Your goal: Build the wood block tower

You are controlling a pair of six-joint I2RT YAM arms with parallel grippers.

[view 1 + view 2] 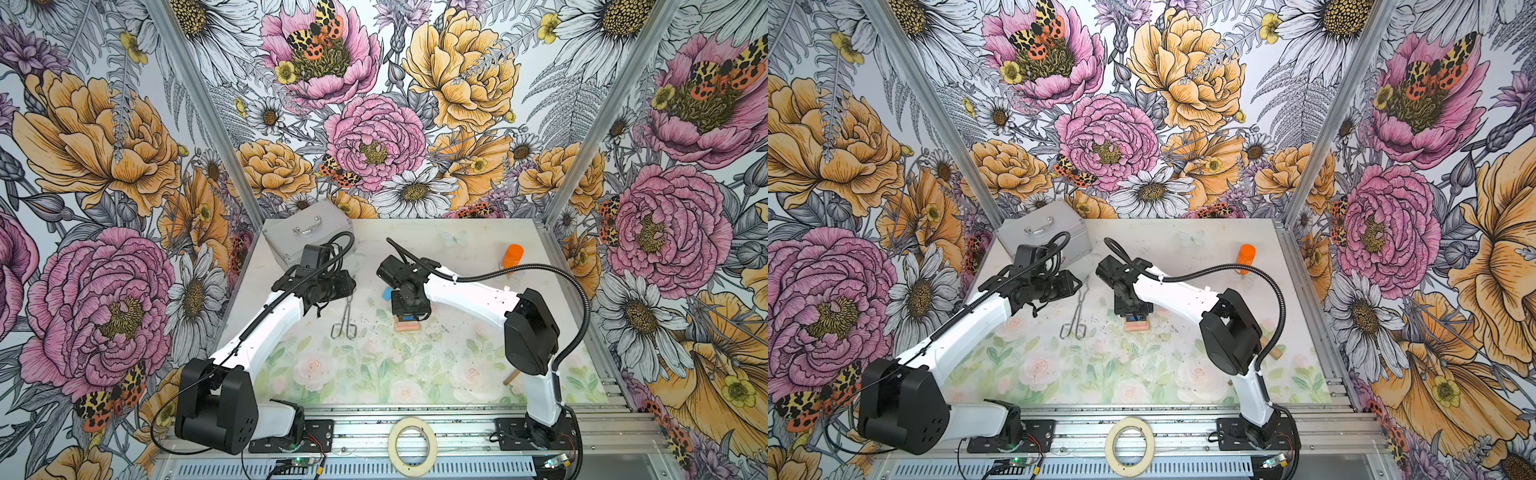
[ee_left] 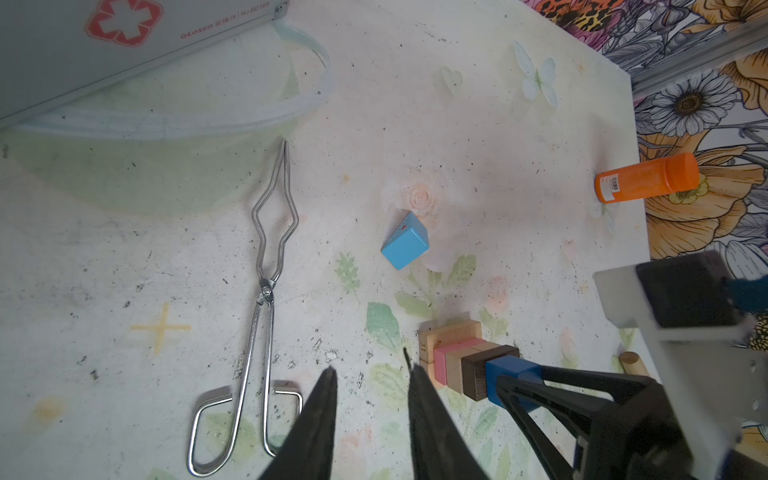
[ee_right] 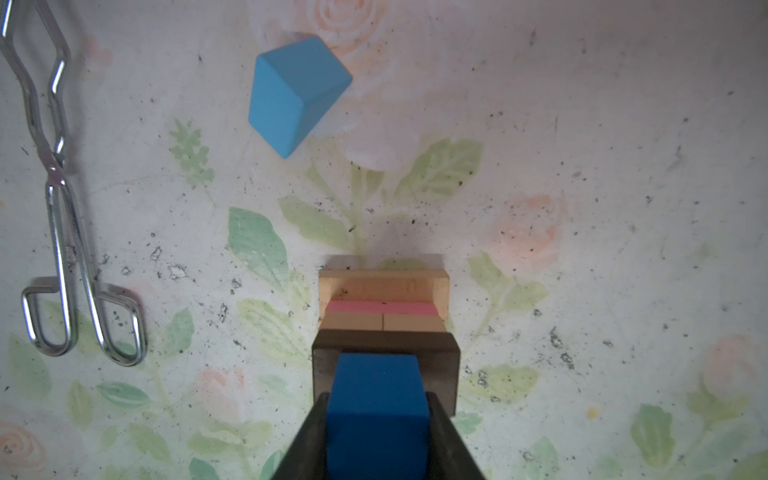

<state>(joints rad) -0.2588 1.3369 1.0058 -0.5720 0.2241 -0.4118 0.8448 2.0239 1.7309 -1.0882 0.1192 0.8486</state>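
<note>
Right gripper (image 3: 376, 401) is opening around a dark blue cube (image 3: 376, 432), one finger at each side, and the cube sits on top of the wood block tower (image 3: 384, 307). The tower stands about mid-tabletop (image 1: 374, 374), roughly as far from the left edge as from the right.

From the bottom up, the right wrist view shows:
- a wide plain tan layer
- a thin pink layer
- a tan layer made of two blocks side by side, with a seam between them
- a dark brown bar (image 3: 386, 343), broader than the cube it carries

The stack looks upright, and its layers step inward a little toward the top. In both top views most of it is hidden under the right gripper, with only the pink and tan lower edges peeking out.

Left gripper (image 2: 370, 370) hangs released, its two dark fingers apart with nothing between them. It is over bare tabletop, left of the tower and beside the silver tongs (image 2: 266, 291).

A light blue cube (image 3: 297, 95) lies loose on the tabletop, apart from the tower, on its far-left side and turned at an angle to it.

A silver case (image 1: 307, 237) sits at the far left corner. An orange bottle (image 1: 512, 257) stands near the right edge, toward the far corner.
</note>
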